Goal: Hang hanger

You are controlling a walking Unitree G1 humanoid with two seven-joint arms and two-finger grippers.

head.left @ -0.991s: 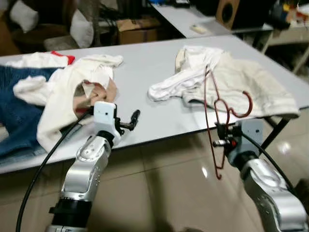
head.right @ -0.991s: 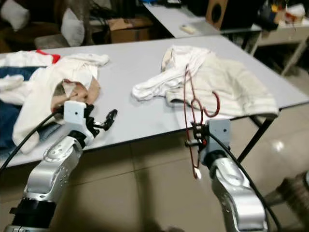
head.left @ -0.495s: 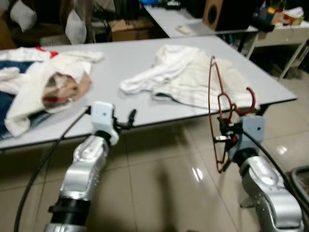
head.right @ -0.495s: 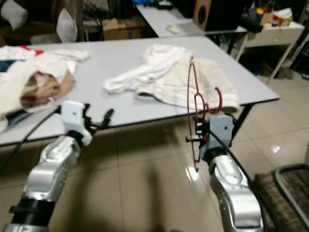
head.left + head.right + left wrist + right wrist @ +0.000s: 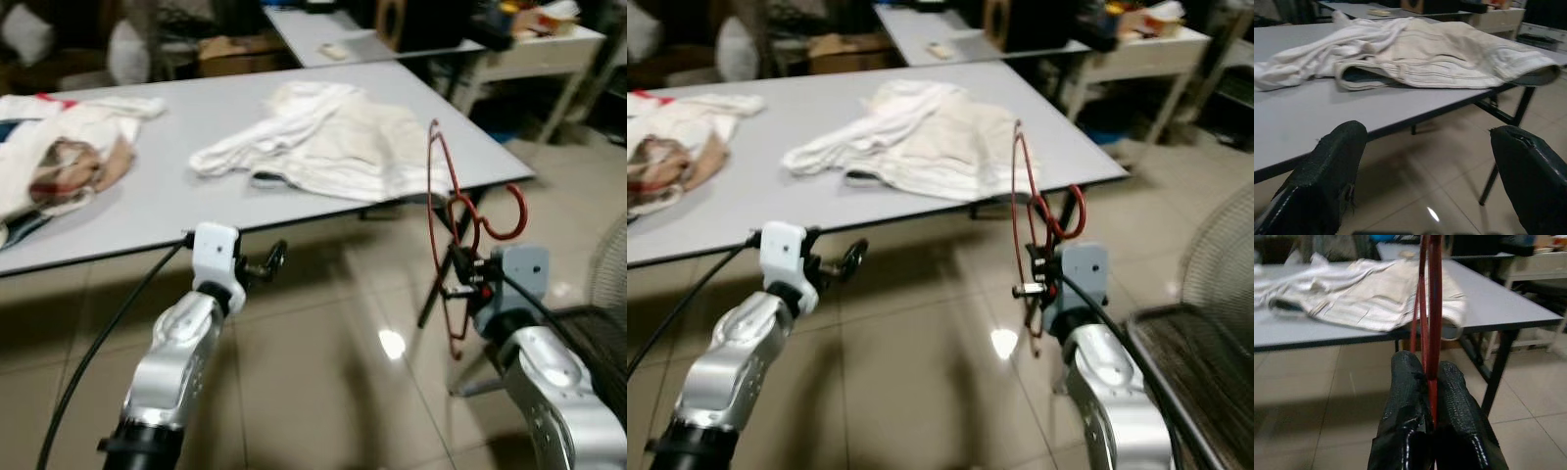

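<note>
Right wrist view: your right gripper [image 5: 1431,382] has its jaws pinching the red hanger [image 5: 443,227] upright; left wrist view: your left gripper [image 5: 1425,196], jaws spread, faces the tabletop [image 5: 176,186].

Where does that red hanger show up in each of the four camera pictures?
Left eye view: red hanger upright at right, in the right gripper.
Right eye view: right of centre.
Left wrist view: not in it.
Right wrist view: centre, pinched between the fingers.
Shared landmark: cream garment on the grey table.
</note>
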